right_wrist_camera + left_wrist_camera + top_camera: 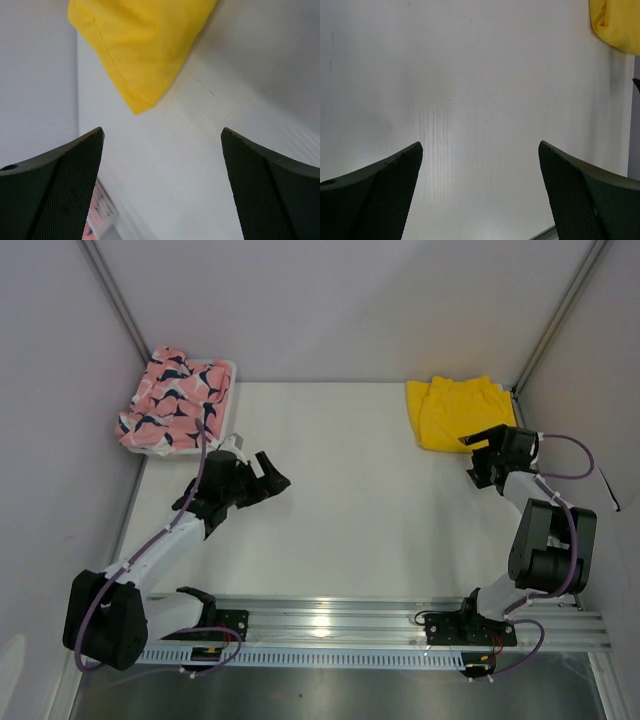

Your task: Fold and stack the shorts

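Gaping wide, left claw [480,146] and right claw [162,131] empty; yellow shorts [145,45] partly cropped.

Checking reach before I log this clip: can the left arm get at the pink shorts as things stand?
Probably yes. The pink shorts lie uncovered on the basket close beside the left arm, nothing between them. Its open, empty jaws point away toward mid-table, so it would have to turn.

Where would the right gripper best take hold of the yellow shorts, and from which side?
Probably the near corner of the yellow shorts, the stitched point jutting toward the open right gripper. Come from the near side, low along the table: the cloth lies flat, so only its edges offer a pinch.
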